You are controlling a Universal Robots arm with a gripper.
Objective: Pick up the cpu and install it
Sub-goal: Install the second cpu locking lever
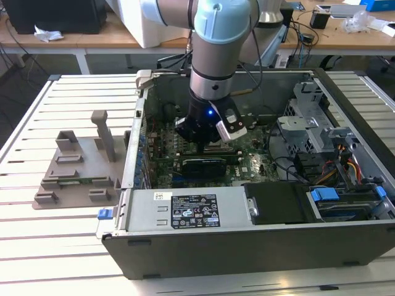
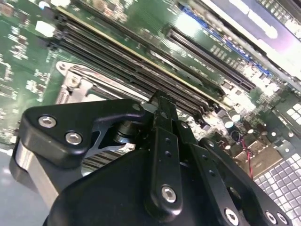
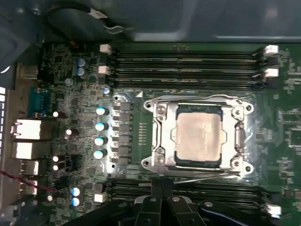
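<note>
In the first wrist view the cpu (image 3: 197, 136), a flat silvery-grey square, lies inside the metal-framed socket (image 3: 158, 136) on the green motherboard (image 3: 136, 127). The socket's frame surrounds it, with a thin wire lever (image 3: 207, 176) along one side. My gripper (image 3: 162, 182) hovers just off that lever side of the socket, apart from the chip. Its black fingers are pressed together with nothing between them. In the exterior view the gripper (image 1: 207, 140) reaches down into the open computer case (image 1: 247, 240), over the middle of the board. In the second wrist view the gripper (image 2: 162, 98) hangs above the memory slots (image 2: 141, 70).
A grey plastic tray (image 1: 74, 172) with upright posts lies on the slatted table at the exterior view's left of the case. Inside the case are a power supply (image 1: 191, 209), drive bays with blue tabs (image 1: 324, 194) and loose cables (image 1: 345, 160). Memory slots (image 3: 188, 59) flank the socket.
</note>
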